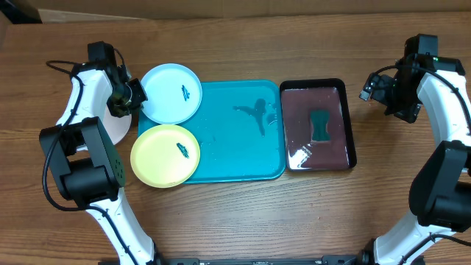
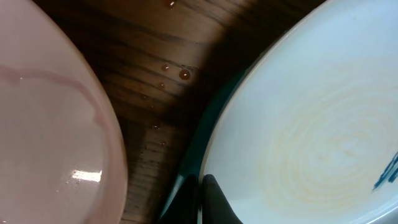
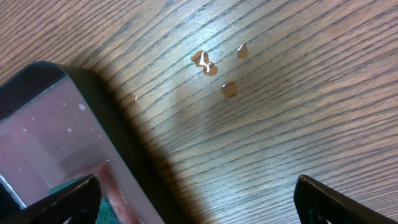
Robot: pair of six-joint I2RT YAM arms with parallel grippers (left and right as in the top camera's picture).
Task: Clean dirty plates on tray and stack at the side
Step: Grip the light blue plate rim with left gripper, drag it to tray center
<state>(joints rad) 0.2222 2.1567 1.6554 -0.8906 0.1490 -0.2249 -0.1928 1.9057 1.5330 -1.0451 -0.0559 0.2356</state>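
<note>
The pale blue plate lies over the far left corner of the turquoise tray, with a dark smear in its middle. My left gripper is shut on its left rim; in the left wrist view the two fingers pinch the edge of the pale blue plate. The yellow-green plate overlaps the tray's near left edge and also carries a smear. A white plate rests on the table left of the tray, partly hidden by my left arm. My right gripper hangs open and empty right of the black tray.
A black tray of dark liquid with a green sponge stands right of the turquoise tray. Its corner shows in the right wrist view. Water drops lie on the wooden table, and a wet smear marks the turquoise tray's middle.
</note>
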